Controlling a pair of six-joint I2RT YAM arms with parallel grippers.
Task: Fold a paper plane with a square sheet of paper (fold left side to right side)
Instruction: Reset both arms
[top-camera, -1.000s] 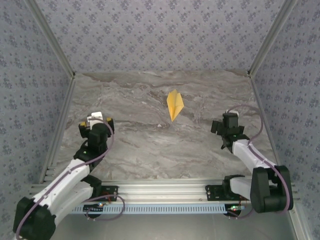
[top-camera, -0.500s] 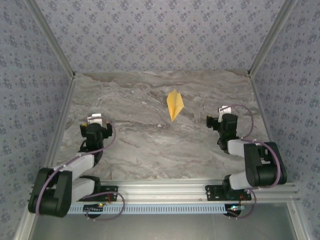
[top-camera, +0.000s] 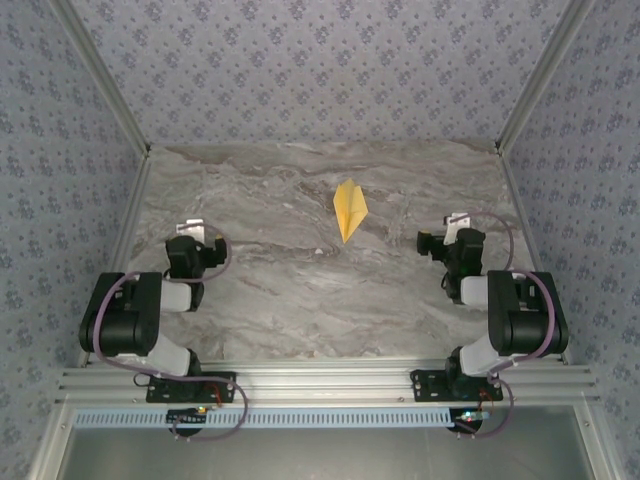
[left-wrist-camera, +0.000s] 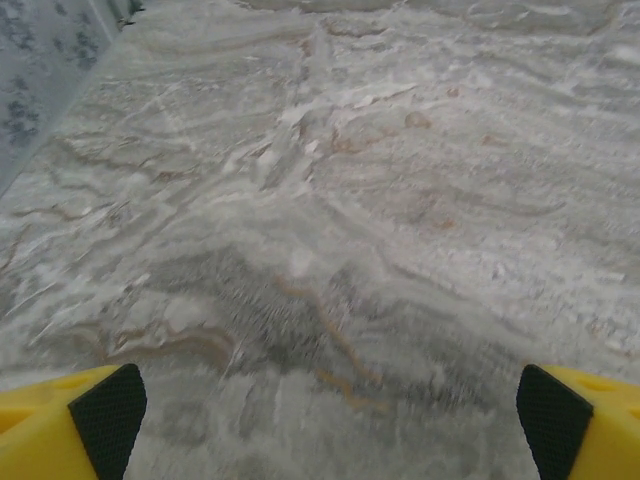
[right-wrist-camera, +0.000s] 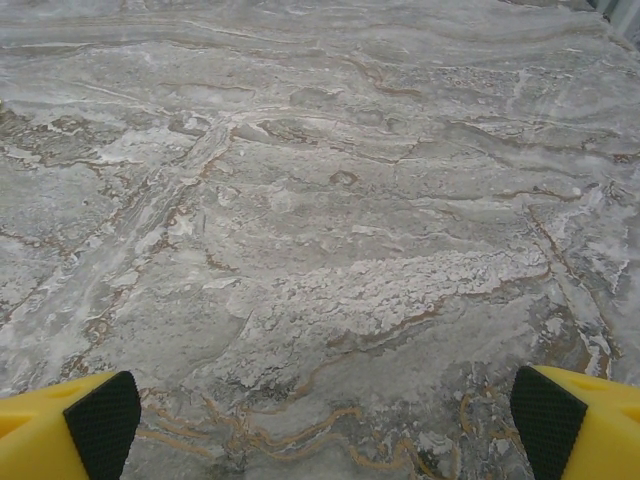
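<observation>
Left hand (top-camera: 192, 248) spread wide and empty, yellow black-padded fingertips (left-wrist-camera: 108, 408) far apart above bare stone; right hand (top-camera: 455, 243) just the same, nothing between its fingertips (right-wrist-camera: 548, 410). Out on the grey marbled table (top-camera: 280, 300), the mustard-yellow folded paper plane (top-camera: 350, 210) lies flat, well apart from both. It's at two o'clock from the left hand and ten o'clock from the right, sharp tip toward six.

The left arm (top-camera: 125, 322) and right arm (top-camera: 525, 320) share chunky black joint housings joined by white shells, each with a purple-grey cable (top-camera: 223, 262). Black base brackets (top-camera: 190, 386) sit on an aluminium rail (top-camera: 320, 384). The left gripper (left-wrist-camera: 327, 405) and right gripper (right-wrist-camera: 325, 408) carry yellow fingers (left-wrist-camera: 40, 438) (black pads (left-wrist-camera: 108, 415) inside).
</observation>
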